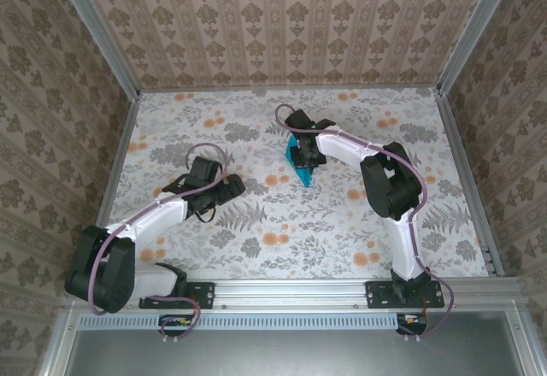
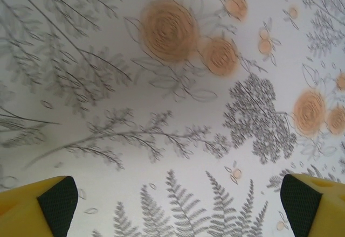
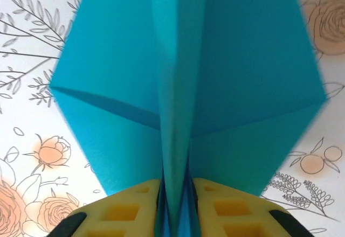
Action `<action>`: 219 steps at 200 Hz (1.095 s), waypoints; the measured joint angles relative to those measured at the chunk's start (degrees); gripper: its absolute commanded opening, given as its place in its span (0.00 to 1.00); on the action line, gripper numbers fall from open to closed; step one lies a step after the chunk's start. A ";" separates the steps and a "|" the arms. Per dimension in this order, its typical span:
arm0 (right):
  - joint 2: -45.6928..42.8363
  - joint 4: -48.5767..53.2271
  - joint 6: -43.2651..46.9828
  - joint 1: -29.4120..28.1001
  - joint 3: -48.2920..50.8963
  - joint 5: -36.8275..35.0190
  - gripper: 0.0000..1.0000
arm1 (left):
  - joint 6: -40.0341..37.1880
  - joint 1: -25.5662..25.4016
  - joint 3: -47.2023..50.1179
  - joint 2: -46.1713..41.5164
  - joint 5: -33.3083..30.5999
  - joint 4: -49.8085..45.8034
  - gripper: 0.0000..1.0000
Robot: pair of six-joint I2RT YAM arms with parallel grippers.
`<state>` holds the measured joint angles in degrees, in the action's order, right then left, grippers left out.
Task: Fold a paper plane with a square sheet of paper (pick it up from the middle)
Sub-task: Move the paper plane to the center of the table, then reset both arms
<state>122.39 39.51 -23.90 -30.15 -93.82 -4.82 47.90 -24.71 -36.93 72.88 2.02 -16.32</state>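
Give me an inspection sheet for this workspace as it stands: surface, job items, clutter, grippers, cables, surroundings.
Surface: floral tablecloth, lying flat, no wrinkles seen.
Job's things: paper plane, teal, folded with a centre crease, near the table's middle at the right arm's tip.
Clutter: nothing seen.
Grippers: left gripper wide open and empty over bare cloth; right gripper slightly open around the plane's centre fold.
Cables: lilac cables run along both arms and loop near the wrists, apart from the plane.
Surroundings: patterned walls on three sides; metal frame rail along the near edge.
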 measured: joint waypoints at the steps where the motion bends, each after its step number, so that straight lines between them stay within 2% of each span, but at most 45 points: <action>1: 0.00 0.09 -0.15 0.00 0.00 0.00 0.29 | -0.11 0.17 -0.11 -0.02 -0.04 -0.11 1.00; 32: -0.72 1.36 -0.46 0.00 -1.14 -0.70 0.47 | -3.17 3.56 -3.13 -0.98 -0.81 -3.13 1.00; 54: -4.42 2.43 -0.74 0.00 -1.07 -2.40 0.59 | -6.58 6.60 -7.13 -2.38 -2.29 -5.42 1.00; 95: -21.16 -1.09 -1.42 1.66 4.39 -8.66 0.78 | -13.22 14.16 -11.02 -6.16 -6.25 -5.99 1.00; 132: -35.56 -10.14 0.11 9.33 16.81 -15.58 0.96 | -19.32 21.42 -7.37 -9.49 -9.79 -1.33 1.00; 147: -39.17 -14.88 1.60 12.72 23.47 -19.30 1.00 | -21.90 23.02 -4.02 -10.29 -11.63 1.60 1.00; 188: -44.76 -28.96 6.03 19.37 42.45 -27.30 1.00 | -29.44 24.87 4.79 -10.47 -15.72 10.23 1.00; 219: -44.96 -39.67 7.85 22.53 54.01 -29.55 1.00 | -36.24 25.24 13.42 -10.25 -16.63 23.98 1.00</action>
<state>77.43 -0.16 -16.05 -7.62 -39.81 -34.37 11.66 0.54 -23.51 62.63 -14.61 7.66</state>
